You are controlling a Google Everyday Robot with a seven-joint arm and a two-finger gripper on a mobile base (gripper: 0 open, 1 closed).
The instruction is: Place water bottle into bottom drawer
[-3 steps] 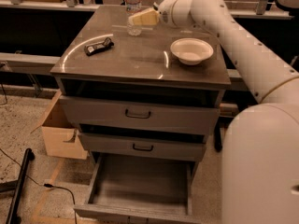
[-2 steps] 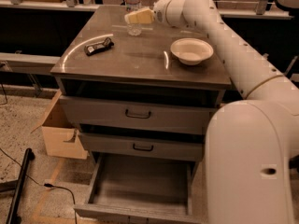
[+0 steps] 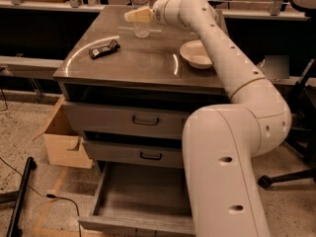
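Observation:
The water bottle (image 3: 141, 10) stands upright near the far edge of the cabinet top (image 3: 128, 63), clear with a pale label. My gripper (image 3: 134, 16) reaches in from the right at the bottle's mid height, its pale fingers (image 3: 139, 16) overlapping the bottle's body. The bottom drawer (image 3: 143, 197) is pulled out, with a bare grey inside. The arm crosses in front of the cabinet's right side and hides the drawer's right part.
A white bowl (image 3: 197, 54) sits on the right of the top. A small black object (image 3: 104, 49) lies on the left. Two upper drawers (image 3: 129, 118) with black handles are shut. A cardboard box (image 3: 63, 141) stands on the floor at the left.
The arm has stretched farther left and my gripper has come in from the bottle's right until its fingers overlap the bottle. The bottle has not moved.

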